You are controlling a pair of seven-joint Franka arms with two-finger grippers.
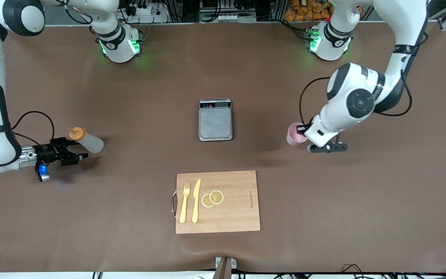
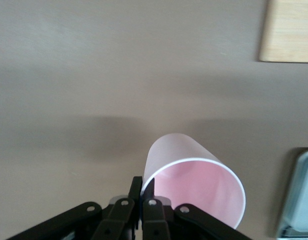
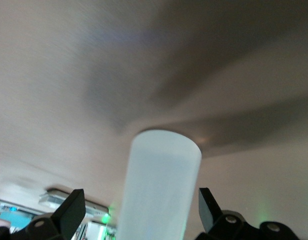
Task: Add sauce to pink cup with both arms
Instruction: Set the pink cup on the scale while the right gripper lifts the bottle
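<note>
Left gripper (image 2: 142,192) on pink cup (image 2: 194,185) rim

A small line of dark printing runs along the wooden cutting board (image 1: 227,217) beside the lemon slices (image 1: 212,198), too small to read. The scale's (image 1: 215,124) display strip shows no legible digits.

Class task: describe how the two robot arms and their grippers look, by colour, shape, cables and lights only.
Both arms are white, rounded and jointed, with black bands, loose black cables and green lights at their bases. The right gripper is black with a blue light beside it; the left gripper has dark linked fingers.
</note>
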